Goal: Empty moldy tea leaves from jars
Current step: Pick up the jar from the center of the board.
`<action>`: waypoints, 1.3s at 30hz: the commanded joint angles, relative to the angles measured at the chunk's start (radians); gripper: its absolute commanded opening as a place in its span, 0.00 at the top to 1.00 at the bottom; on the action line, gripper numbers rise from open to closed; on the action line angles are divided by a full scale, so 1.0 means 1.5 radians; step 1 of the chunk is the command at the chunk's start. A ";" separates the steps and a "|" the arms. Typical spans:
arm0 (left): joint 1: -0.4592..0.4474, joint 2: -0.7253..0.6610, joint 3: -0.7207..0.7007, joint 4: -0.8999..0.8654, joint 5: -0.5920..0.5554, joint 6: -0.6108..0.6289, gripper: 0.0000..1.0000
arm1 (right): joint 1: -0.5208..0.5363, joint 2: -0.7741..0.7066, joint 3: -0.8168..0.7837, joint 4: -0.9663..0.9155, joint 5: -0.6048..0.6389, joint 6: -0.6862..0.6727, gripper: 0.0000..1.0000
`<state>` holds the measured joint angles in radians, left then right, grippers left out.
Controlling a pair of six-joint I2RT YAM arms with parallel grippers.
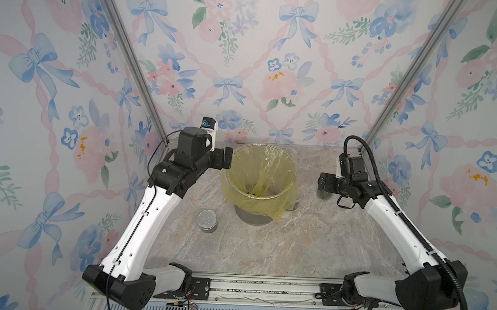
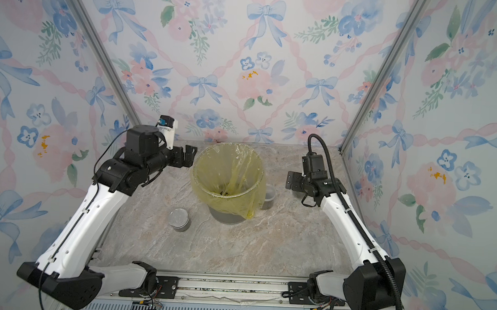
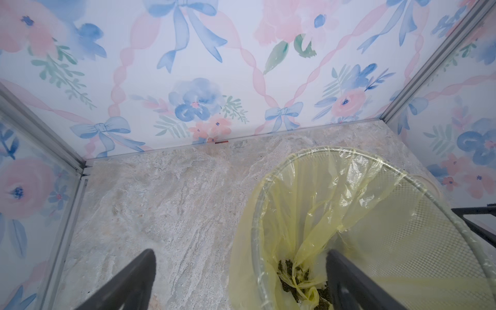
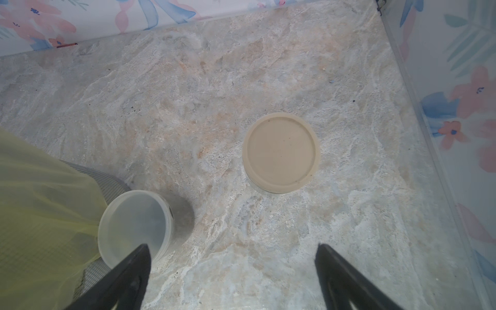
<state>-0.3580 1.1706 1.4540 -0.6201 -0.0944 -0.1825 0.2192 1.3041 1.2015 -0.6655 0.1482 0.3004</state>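
Observation:
Moldy tea leaves point(image 3: 288, 271) lie as a dark clump at the bottom of the yellow-lined bin point(image 3: 255, 214), also visible in both top views point(image 1: 251, 193) point(image 2: 225, 192). My left gripper point(image 3: 240, 257) hangs open over the bin's left rim, holding nothing; both top views show it beside that rim point(image 1: 227, 157) point(image 2: 189, 156). One small clear jar point(image 1: 207, 220) point(image 2: 178, 219) stands front left of the bin. Another jar point(image 4: 134, 222) point(image 2: 268, 195) stands against the bin's right side. My right gripper point(image 4: 232, 252) point(image 1: 322, 183) is open and empty above the table, right of that jar.
A third jar, seen from above as a tan disc, stands on the marble tabletop point(image 1: 295, 250) right of the bin, under the right arm. The bag's yellow plastic point(image 1: 273, 211) drapes over the bin's front. Floral walls close in the back and both sides.

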 commanded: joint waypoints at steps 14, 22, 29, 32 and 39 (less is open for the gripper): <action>-0.003 -0.437 -0.546 0.336 -0.109 -0.025 0.02 | -0.082 0.154 0.076 -0.041 -0.012 -0.016 0.04; -0.003 -0.447 -0.581 0.355 -0.097 -0.003 0.02 | -0.085 0.230 0.134 -0.064 0.003 -0.023 0.04; -0.015 -0.465 -0.589 0.349 -0.087 -0.001 0.02 | -0.087 0.304 0.167 -0.078 0.013 -0.026 0.03; -0.016 -0.472 -0.591 0.354 -0.081 -0.001 0.02 | -0.089 0.326 0.178 -0.086 0.014 -0.033 0.04; -0.021 -0.475 -0.594 0.352 -0.075 0.003 0.02 | -0.096 0.365 0.205 -0.093 0.008 -0.049 0.03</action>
<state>-0.3805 0.4702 0.5720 -0.1070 -0.2241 -0.2012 0.0921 1.8259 1.4635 -0.7704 0.1528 0.2489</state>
